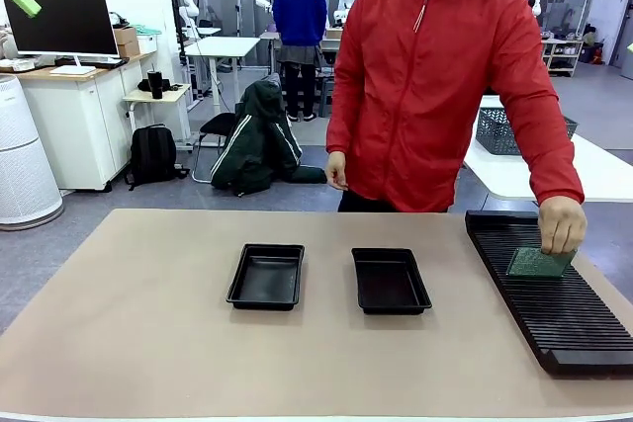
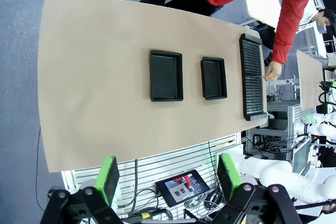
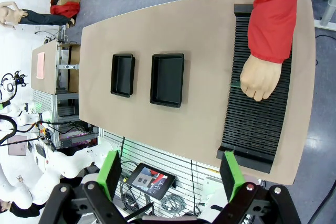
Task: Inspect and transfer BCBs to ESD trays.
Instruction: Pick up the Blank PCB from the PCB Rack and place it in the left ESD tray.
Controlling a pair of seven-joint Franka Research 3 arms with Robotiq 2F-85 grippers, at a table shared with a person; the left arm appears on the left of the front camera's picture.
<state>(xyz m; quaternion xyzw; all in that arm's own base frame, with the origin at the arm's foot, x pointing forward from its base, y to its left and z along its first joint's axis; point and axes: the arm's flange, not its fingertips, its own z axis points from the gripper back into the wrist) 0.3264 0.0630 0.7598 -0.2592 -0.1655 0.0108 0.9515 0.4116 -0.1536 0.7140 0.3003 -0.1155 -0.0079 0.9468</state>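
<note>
Early stage of the job by the look of it. A green board is gripped by the person's hand near the middle of the black slotted rack, on the robot's right side of the desk. The board is tilted, w/ its lower edge on the rack ribs. Whether it's being pulled from a slot or just steadied can't be told tbh.

Both trays are seen empty. The left tray and right tray are set side by side mid-desk, apart from each other. The right one is nearer the rack but not touching it.

Grippers: the left gripper is held high above the desk, jaws spread wide, nothing between the pads. Same for the right gripper: released, nothing grasped, hung up over the rack side.

Step is judged as pick/inspect of board no. 1, w/ no transfer done yet.

Next move, imo: the board needs to be lifted clear of the rack, looked over, then laid flat in a tray, prob the right one since it's closer. If it's handed to the robot, the right gripper would have to be brought down and closed on an edge, as the board is thin and flat. Care would be needed so it's laid inside the rim, not perched on it.
</note>
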